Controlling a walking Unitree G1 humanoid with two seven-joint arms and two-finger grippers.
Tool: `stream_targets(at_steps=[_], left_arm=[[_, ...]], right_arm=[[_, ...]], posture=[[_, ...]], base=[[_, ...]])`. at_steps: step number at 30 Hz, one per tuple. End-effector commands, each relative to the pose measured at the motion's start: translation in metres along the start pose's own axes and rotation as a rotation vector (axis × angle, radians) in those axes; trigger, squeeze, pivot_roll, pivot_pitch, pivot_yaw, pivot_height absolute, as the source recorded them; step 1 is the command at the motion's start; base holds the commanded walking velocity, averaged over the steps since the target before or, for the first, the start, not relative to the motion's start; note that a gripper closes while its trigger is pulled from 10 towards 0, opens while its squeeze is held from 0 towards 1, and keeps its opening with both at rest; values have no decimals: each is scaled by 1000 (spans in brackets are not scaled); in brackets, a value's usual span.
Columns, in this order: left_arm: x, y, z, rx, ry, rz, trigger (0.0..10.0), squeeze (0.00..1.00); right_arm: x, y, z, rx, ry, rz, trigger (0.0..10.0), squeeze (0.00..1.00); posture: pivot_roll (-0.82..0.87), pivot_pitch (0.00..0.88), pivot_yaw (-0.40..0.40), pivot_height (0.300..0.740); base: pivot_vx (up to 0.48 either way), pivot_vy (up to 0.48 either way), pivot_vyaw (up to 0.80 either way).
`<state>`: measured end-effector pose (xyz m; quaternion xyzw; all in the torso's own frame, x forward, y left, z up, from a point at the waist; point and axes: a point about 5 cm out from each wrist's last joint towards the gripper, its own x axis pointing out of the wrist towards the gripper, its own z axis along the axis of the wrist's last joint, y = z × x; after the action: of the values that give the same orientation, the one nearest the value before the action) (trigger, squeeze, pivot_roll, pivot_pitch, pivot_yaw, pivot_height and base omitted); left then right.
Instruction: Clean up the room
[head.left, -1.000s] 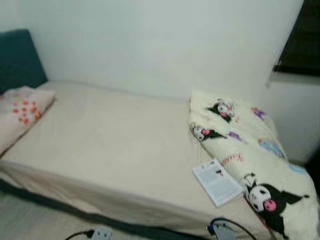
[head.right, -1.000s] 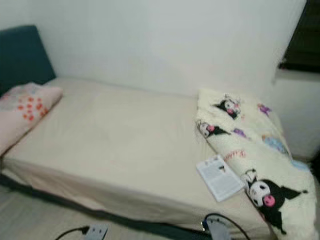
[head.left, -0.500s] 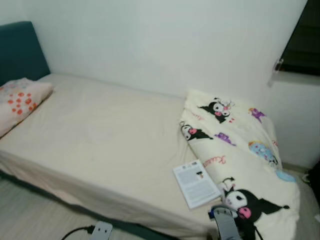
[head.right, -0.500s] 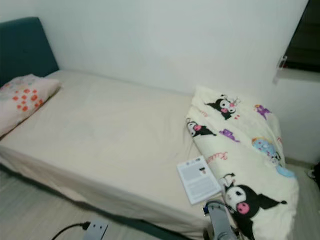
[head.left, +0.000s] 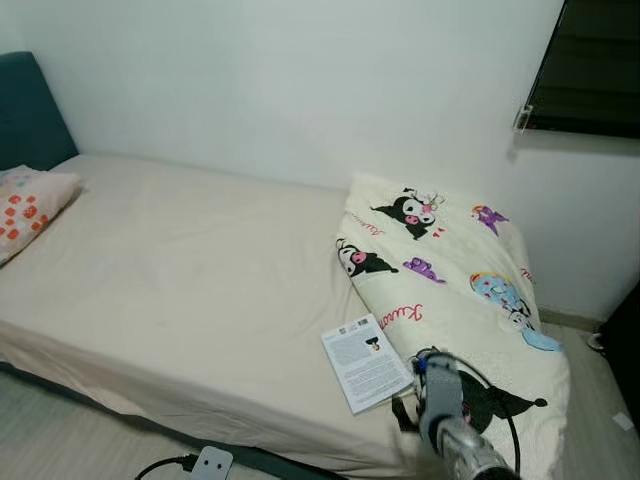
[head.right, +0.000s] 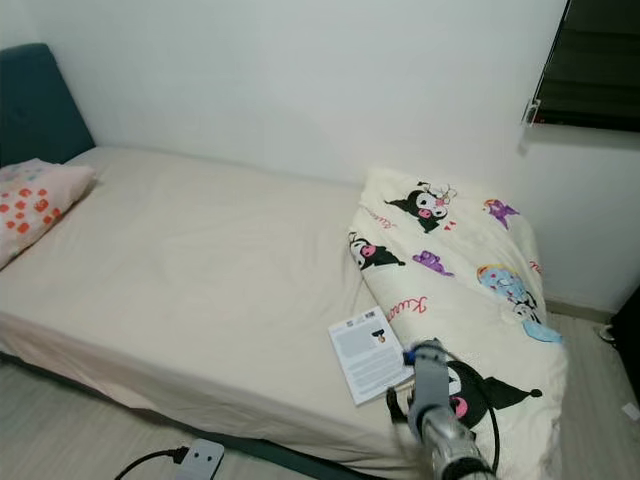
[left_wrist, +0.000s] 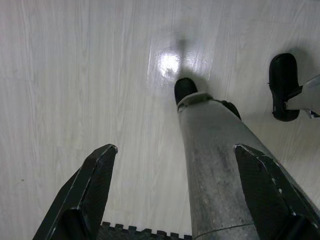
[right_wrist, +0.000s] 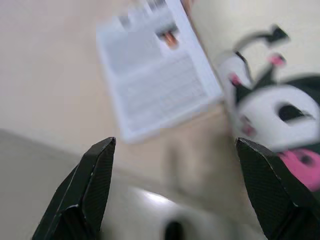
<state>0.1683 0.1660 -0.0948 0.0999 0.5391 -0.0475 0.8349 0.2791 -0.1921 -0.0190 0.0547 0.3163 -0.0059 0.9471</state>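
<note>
A white booklet (head.left: 366, 362) lies flat on the cream bed sheet (head.left: 190, 270), close to the bed's near edge. Its right side touches a folded cream blanket (head.left: 450, 270) printed with cartoon characters. My right arm (head.left: 440, 400) rises at the lower right, just in front of the booklet. In the right wrist view my right gripper (right_wrist: 175, 145) is open and hovers over the booklet (right_wrist: 155, 70), holding nothing. My left gripper (left_wrist: 175, 147) hangs open over the pale wood floor beside my own leg (left_wrist: 215, 150).
A pink patterned pillow (head.left: 25, 205) lies at the bed's left end against a teal headboard (head.left: 30, 110). Above the floor by the bed hangs a white part of my left arm with a black cable. A dark window (head.left: 590, 65) is at the upper right.
The camera has turned right, so the bed has slid left in the picture. My right arm has risen from the bottom edge up towards the booklet.
</note>
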Motion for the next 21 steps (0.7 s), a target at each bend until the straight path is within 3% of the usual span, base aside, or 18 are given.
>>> stream_targets(at_steps=[1, 5, 6, 9, 10, 21], left_arm=[[0, 4, -2, -3, 3, 13, 10000, 0], [0, 4, -1, -8, -10, 9, 10000, 0], [0, 4, 0, -14, -20, 10, 10000, 0], [0, 4, 0, -20, -26, 15, 10000, 0], [0, 3, 1, -22, -30, 16, 10000, 0], [0, 4, 3, -37, -61, 37, 10000, 0]], right_arm=[[1, -1, 10, 106, -48, 7, 10000, 0], [1, -6, 15, 185, -59, -12, 10000, 0], [1, -10, 14, 247, -55, -29, 10000, 0], [0, -13, 12, 284, -46, -48, 10000, 0], [0, -17, 10, 339, -43, -64, 10000, 0], [-4, -33, 10, 504, -61, -119, 10000, 0]], posture=[[47, 0, -2, 694], [47, 0, -2, 684], [51, 0, -5, 674], [51, 0, -5, 664], [54, 0, -8, 654], [54, 0, -8, 614]], base=[[0, 0, 0], [0, 0, 0], [0, 0, 0], [0, 0, 0], [0, 0, 0], [0, 0, 0]])
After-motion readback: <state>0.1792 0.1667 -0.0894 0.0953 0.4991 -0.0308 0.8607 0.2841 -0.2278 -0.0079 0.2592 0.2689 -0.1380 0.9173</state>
